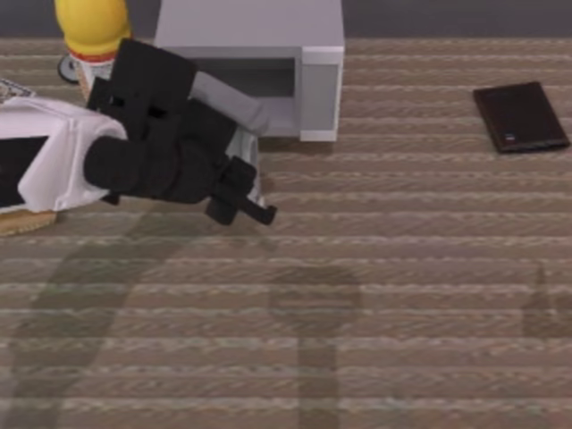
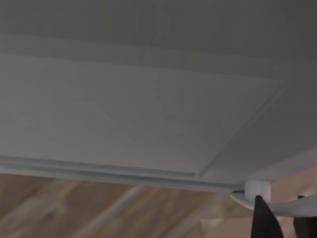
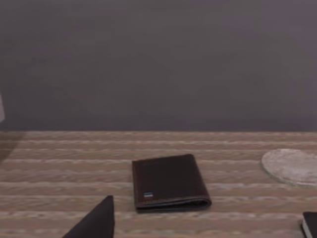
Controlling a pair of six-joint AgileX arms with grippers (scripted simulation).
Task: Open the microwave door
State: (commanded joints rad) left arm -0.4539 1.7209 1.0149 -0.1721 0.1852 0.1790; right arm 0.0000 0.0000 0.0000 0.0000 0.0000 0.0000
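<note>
Tool (image 1: 255, 207) of the left arm sits low in front of the microwave (image 1: 259, 54), just off the free edge of the microwave door (image 1: 234, 103), which stands swung out toward the top view's left, leaving the cavity bare. Whether its fingers are apart or pinched on the door's edge I cannot tell: from above the arm's black body covers much of the panel, and the left wrist view shows only the door's pale face close up with dark fingertips (image 2: 262, 220) at the corner. That closeness suggests the tool is placed at the handle edge to drag the panel round its hinge. The microwave itself stands at the back of the counter (image 1: 402, 295), left of centre, its grey control strip (image 1: 322, 89) on the right. A yellow bottle (image 1: 92, 31) stands beside it. A dark wallet (image 1: 520, 116) lies well apart on the right. The right arm is parked out of the top view, looking toward that wallet.
</note>
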